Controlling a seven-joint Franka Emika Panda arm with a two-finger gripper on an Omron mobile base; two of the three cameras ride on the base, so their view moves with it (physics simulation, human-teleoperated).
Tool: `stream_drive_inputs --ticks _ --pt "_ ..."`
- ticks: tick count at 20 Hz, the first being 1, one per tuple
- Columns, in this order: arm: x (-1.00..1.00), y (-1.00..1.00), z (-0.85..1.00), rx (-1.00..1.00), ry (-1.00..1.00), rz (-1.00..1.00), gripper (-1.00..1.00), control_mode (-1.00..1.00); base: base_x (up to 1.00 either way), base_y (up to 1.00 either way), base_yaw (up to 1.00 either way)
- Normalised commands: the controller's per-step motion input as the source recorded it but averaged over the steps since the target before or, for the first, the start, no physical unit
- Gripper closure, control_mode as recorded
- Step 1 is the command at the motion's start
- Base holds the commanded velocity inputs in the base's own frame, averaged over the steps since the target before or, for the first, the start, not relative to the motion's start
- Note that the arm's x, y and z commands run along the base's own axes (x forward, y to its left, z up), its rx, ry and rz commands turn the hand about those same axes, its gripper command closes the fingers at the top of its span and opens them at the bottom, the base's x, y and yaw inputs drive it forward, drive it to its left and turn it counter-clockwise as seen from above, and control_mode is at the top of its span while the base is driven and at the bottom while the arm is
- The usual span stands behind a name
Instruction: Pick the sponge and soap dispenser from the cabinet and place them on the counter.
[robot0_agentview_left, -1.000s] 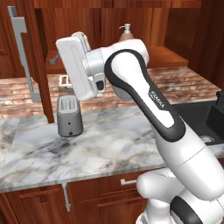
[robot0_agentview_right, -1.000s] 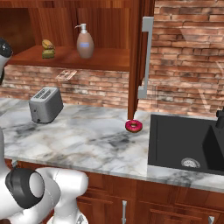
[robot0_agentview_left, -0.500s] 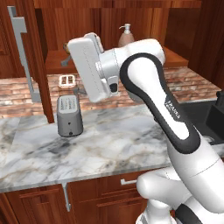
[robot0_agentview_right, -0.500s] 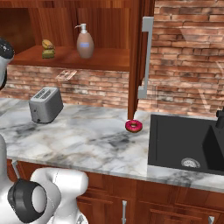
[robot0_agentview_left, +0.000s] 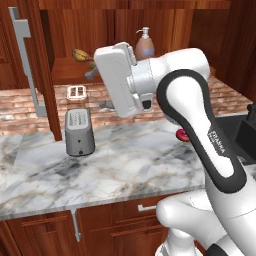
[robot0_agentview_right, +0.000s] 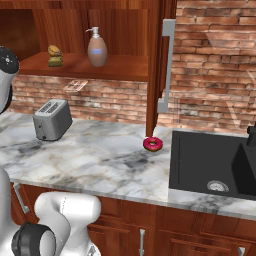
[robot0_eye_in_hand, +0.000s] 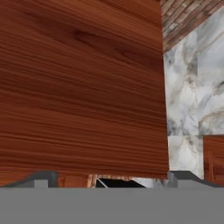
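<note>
The tan soap dispenser (robot0_agentview_left: 144, 46) (robot0_agentview_right: 97, 48) stands upright on the shelf of the open cabinet (robot0_agentview_left: 64, 70) (robot0_agentview_right: 120, 68). Left of it on the shelf lies the small olive-and-yellow sponge (robot0_agentview_right: 55, 61). My gripper (robot0_agentview_left: 98, 89) (robot0_eye_in_hand: 113, 179) hangs open in front of the shelf edge, above the marble counter (robot0_agentview_left: 125, 167) (robot0_agentview_right: 100, 157), with nothing between its fingers. The white hand and arm cover part of the shelf in the left base view. In the hand view a reddish wood panel (robot0_eye_in_hand: 78, 87) is very close.
A grey toaster (robot0_agentview_left: 79, 131) (robot0_agentview_right: 51, 119) stands on the counter. A red doughnut (robot0_agentview_right: 152, 144) lies near the black sink (robot0_agentview_right: 215, 165). Open cabinet doors with grey bar handles (robot0_agentview_left: 25, 55) (robot0_agentview_right: 167, 65) flank the shelf.
The hand has swung to the right along the shelf front, toward the soap dispenser, and the elbow has followed. The gripper has stayed open. Things on shelf and counter have not moved.
</note>
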Motion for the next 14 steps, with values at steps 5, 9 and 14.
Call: stream_drive_inputs --ticks 5,9,14 --pt "-0.04 -0.06 -0.01 -0.05 -0.16 0.02 -1.00 -1.00 0.00 0.00 0.00" --pt "-0.19 -0.01 0.00 -0.17 -0.23 0.01 -1.00 -1.00 0.00 0.00 0.00" --pt "-0.26 -0.20 0.00 -0.17 -0.30 0.00 -1.00 -1.00 0.00 0.00 0.00"
